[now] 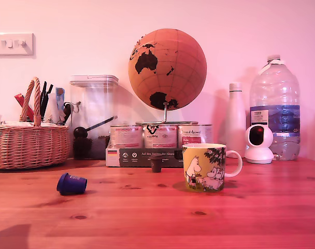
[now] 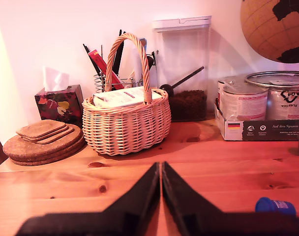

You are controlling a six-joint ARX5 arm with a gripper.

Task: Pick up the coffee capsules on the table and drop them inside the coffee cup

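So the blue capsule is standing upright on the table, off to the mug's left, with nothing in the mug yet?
Not quite: the exterior view shows the blue capsule lying on its side, not upright. It is on the table, left of the mug; the mug's inside is not visible.

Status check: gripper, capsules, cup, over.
Gripper shut, empty. Blue capsule on its side, brown capsule by the tins; cup upright. Nothing in the way.
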